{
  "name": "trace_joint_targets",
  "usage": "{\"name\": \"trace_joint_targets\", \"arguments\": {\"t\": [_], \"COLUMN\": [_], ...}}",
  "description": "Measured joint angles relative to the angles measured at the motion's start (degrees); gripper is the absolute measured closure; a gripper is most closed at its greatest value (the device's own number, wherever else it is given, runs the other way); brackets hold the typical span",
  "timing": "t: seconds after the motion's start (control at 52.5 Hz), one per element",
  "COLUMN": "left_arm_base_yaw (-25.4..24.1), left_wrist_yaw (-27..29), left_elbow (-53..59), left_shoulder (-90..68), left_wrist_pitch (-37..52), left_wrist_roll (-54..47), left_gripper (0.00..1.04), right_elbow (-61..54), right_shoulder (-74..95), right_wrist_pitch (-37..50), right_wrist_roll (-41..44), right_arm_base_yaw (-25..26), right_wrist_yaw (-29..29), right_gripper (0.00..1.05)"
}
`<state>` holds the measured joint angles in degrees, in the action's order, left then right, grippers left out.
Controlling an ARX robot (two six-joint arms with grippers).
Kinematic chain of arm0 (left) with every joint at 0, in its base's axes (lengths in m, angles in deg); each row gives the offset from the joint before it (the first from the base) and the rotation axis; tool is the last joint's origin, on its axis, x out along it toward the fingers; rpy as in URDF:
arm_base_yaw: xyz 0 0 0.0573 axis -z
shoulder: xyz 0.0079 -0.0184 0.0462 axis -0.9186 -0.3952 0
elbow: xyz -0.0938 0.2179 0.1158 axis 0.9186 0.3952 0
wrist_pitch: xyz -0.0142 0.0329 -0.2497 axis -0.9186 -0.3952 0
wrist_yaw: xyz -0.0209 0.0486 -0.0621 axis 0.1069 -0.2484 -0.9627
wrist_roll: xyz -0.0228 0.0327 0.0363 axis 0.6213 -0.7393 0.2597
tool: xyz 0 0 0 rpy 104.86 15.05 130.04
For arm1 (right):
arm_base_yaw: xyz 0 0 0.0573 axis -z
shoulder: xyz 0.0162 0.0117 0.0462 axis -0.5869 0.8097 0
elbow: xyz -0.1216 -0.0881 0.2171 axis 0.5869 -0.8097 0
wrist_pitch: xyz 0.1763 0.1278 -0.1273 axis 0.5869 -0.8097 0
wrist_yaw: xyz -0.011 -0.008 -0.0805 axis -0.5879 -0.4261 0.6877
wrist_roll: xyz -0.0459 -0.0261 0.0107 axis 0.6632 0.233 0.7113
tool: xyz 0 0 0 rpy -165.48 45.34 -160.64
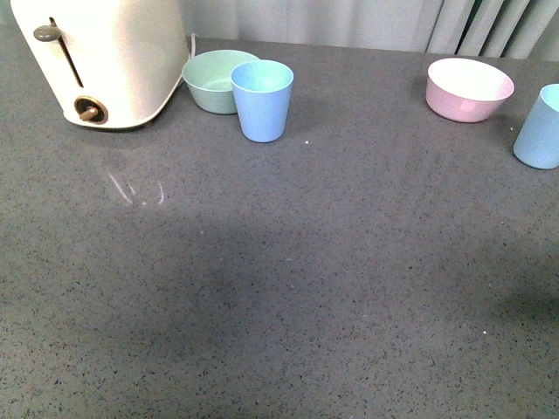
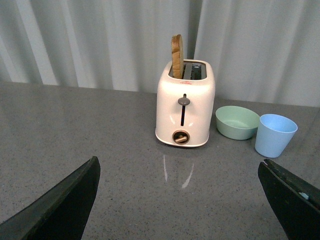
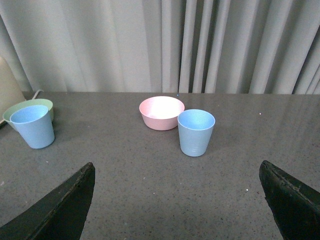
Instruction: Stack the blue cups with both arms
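Rightward, one blue cup [image 1: 541, 131] sits half cropped.

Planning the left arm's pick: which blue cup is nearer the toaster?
The blue cup in front of the mint-green bowl; the other cup stands beside the pink bowl.

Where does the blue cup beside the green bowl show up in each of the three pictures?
Front view: blue cup upper middle, before the green bowl.
Left wrist view: blue cup beside the green bowl.
Right wrist view: blue cup before the green bowl.
Shared landmark: the green bowl.
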<state>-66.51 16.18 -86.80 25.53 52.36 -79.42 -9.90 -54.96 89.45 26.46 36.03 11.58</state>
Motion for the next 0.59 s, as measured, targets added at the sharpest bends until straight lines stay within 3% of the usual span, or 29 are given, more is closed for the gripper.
{"name": "trace_joint_targets", "arguments": {"t": [0.591], "left_arm_base_yaw": [0.0], "left_wrist_yaw": [0.0], "left_elbow": [0.0], "left_shoulder": [0.0], "left_wrist_pitch": [0.0], "left_wrist_roll": [0.0], "left_gripper": [0.09], "right_elbow": [0.0], "right_shoulder": [0.0], "right_wrist_pitch": [0.0], "right_wrist_roll": [0.0], "right_arm_base_yaw": [0.0], "right_wrist_yaw": [0.0], "right_gripper": [0.09]}}
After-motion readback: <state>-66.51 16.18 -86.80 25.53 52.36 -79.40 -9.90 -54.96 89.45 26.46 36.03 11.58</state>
